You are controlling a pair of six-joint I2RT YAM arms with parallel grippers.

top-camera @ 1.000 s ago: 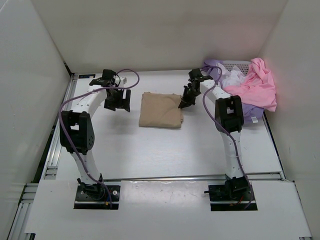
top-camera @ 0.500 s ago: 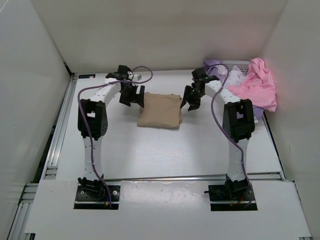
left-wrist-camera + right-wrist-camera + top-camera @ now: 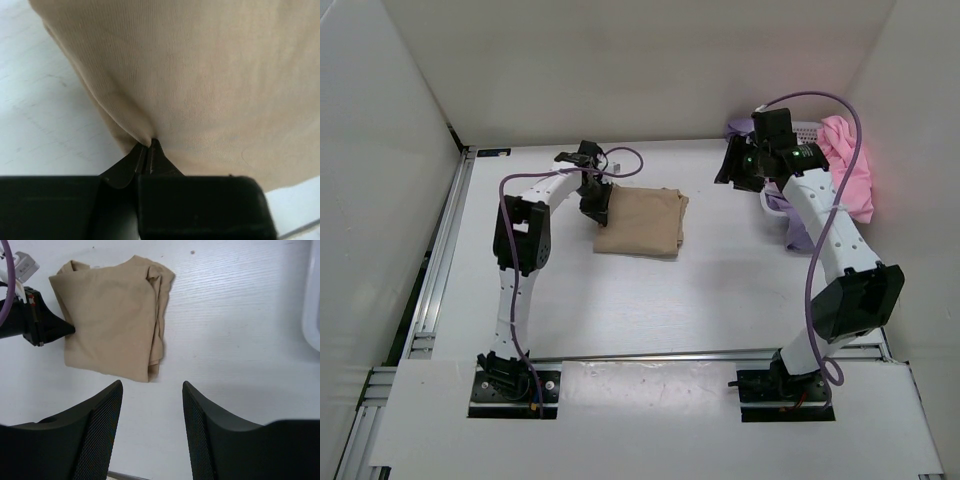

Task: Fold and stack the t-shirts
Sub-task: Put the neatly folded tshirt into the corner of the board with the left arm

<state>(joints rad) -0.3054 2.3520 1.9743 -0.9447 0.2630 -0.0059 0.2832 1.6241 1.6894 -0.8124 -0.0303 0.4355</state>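
Observation:
A folded tan t-shirt (image 3: 640, 222) (image 3: 112, 320) (image 3: 200, 75) lies flat at the table's middle back. My left gripper (image 3: 601, 203) (image 3: 149, 143) (image 3: 70, 330) is shut on a pinch of its left edge, low on the table. My right gripper (image 3: 735, 170) (image 3: 152, 387) hangs open and empty above the table, to the right of the tan shirt and apart from it. A pink t-shirt (image 3: 847, 160) and a lavender t-shirt (image 3: 741, 128) are heaped on the basket at the back right, partly hidden by the right arm.
The white mesh basket (image 3: 800, 128) stands in the back right corner, and its rim (image 3: 312, 315) shows at the right edge of the right wrist view. White walls close in the back and both sides. A metal rail (image 3: 440, 260) runs along the left.
My left gripper moved right to the tan shirt's left edge and shut on it. My right gripper let go of the shirt's right edge, opened, and rose toward the basket.

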